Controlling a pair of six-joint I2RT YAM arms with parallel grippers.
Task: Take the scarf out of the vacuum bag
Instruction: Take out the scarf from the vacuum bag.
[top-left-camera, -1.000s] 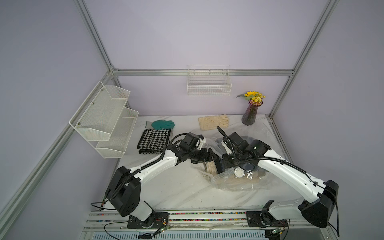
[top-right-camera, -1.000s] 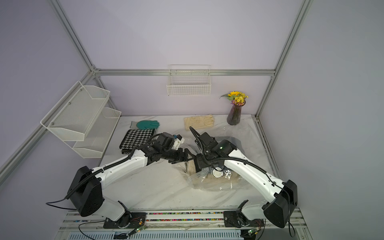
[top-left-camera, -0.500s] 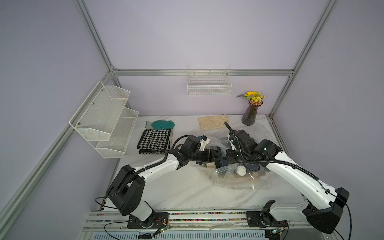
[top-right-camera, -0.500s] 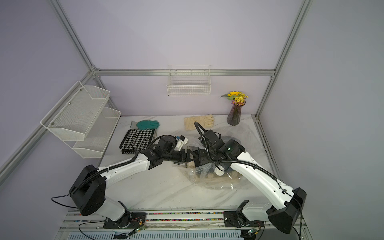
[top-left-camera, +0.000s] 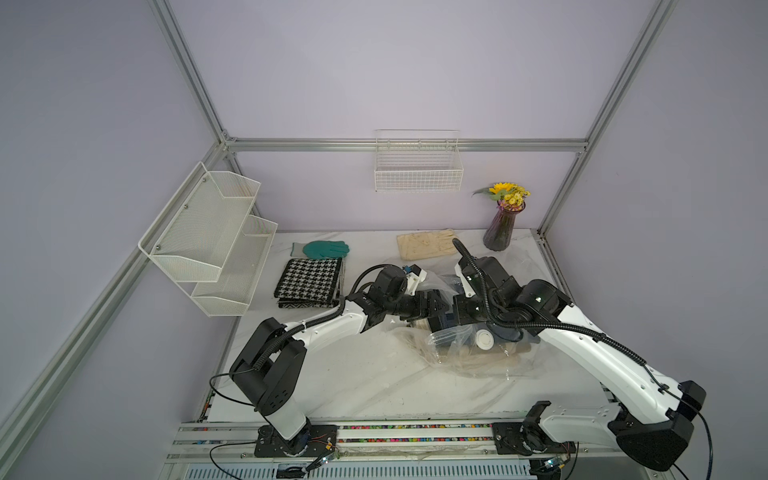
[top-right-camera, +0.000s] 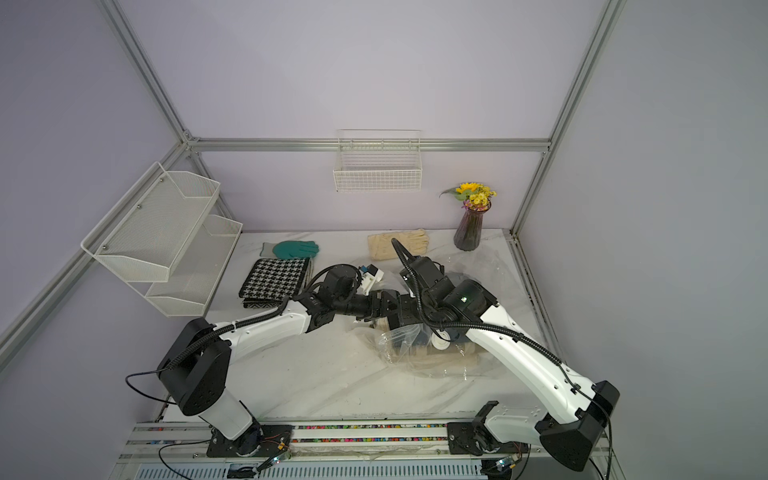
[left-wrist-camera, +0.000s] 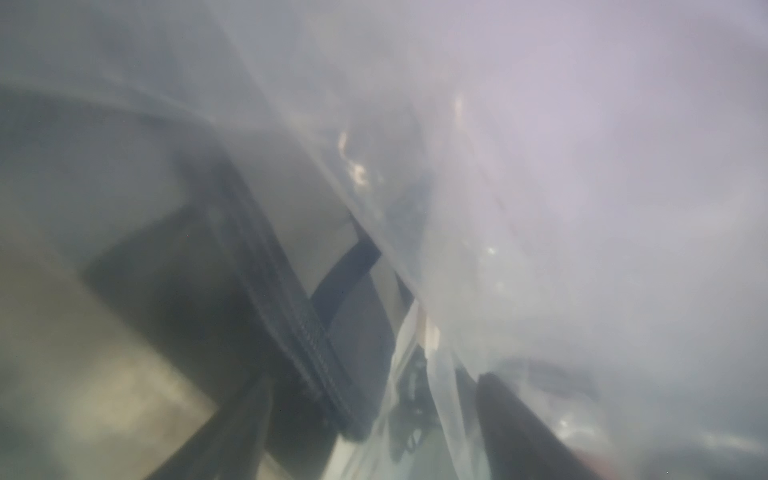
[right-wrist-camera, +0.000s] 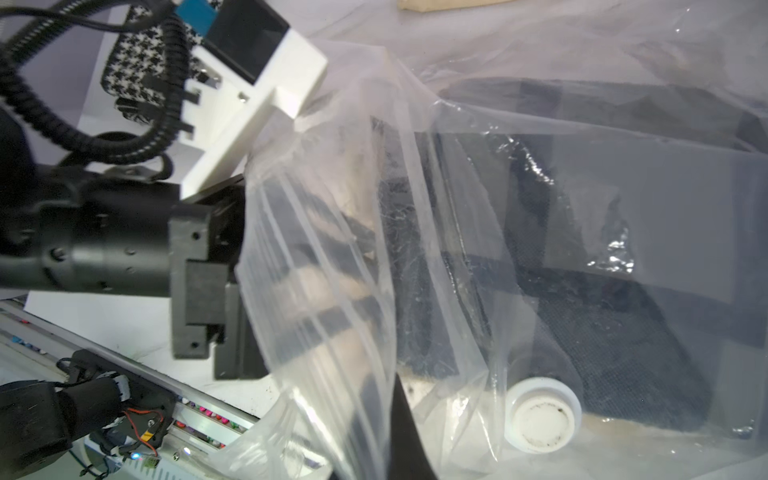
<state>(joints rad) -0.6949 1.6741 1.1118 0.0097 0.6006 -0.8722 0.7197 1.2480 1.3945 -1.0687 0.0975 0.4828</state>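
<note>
left claw (top-left-camera: 435, 306): inside the bag's mouth, jaws apart; contact with cloth cannot be told.
right claw (top-left-camera: 441, 323): closed, pinching the bag's film just beside the left claw.
vacuum bag (top-left-camera: 478, 361): wraps the left claw, crumpled beneath both.
scarf (right-wrist-camera: 615, 332): dark, inside the bag, just ahead of the left claw.
valve cap (right-wrist-camera: 540, 419): white, near the right claw.

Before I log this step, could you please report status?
Right tool shut on vacuum bag edge. Left tool inside bag mouth, grip unclear. Scarf not yet out. Bag film veils left wrist view.
</note>
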